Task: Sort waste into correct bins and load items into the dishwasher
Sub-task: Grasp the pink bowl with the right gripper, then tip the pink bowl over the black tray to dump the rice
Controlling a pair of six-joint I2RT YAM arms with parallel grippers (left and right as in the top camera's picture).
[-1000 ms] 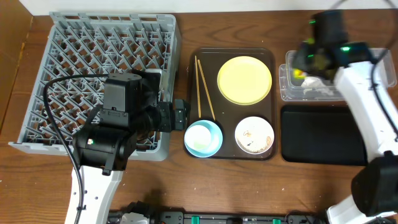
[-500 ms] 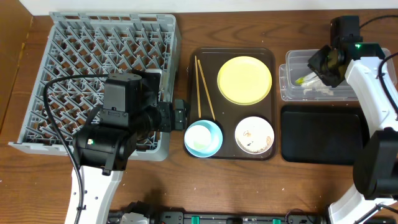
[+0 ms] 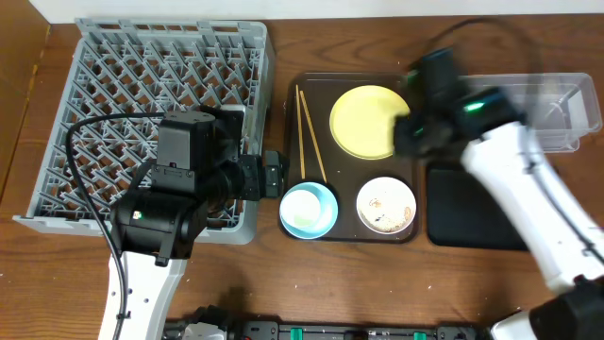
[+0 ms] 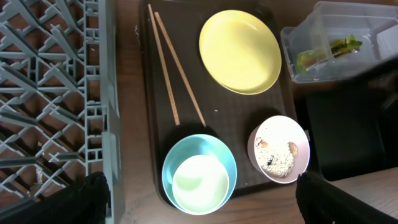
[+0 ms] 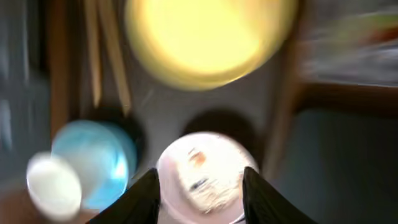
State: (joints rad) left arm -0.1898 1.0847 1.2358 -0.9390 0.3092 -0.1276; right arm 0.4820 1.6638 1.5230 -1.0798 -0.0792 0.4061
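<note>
The right gripper (image 5: pixel 205 198) was recorded over the tray (image 3: pixel 344 179), jaws apart, white bowl (image 5: pixel 200 174) framed between them. The left gripper (image 3: pixel 275 177) was held beside the rack (image 3: pixel 142 85), jaws apart. The wrapper (image 4: pixel 323 53) was noted inside the tub (image 4: pixel 367 25), left end.

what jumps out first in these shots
The large square grey plastic dish rack fills the left side. Beside it, a dark brown serving tray carries a round yellow plate and a small white bowl of crumbs, with the blurred right tool open above that bowl.
</note>
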